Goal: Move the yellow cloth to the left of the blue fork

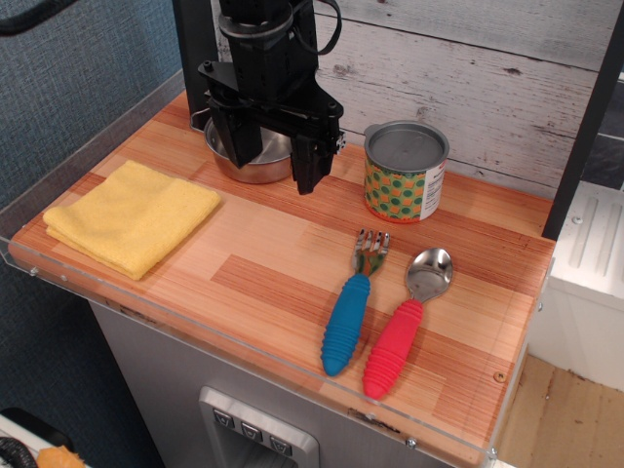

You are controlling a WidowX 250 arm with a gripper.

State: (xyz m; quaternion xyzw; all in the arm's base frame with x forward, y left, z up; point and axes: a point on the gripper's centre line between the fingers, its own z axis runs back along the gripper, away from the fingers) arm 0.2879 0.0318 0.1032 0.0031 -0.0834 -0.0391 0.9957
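Note:
The yellow cloth (132, 214) lies folded flat on the left end of the wooden counter (273, 253). The blue fork (351, 307) lies right of the middle, tines pointing to the back, with bare wood between it and the cloth. My black gripper (268, 161) hangs at the back of the counter over a metal bowl (255, 164). Its jaws are open and hold nothing. It is behind and to the right of the cloth, and apart from it.
A red-handled spoon (405, 327) lies just right of the fork. A patterned tin can (405, 171) stands at the back right. A clear plastic rim (58, 278) edges the counter. A white plank wall stands behind.

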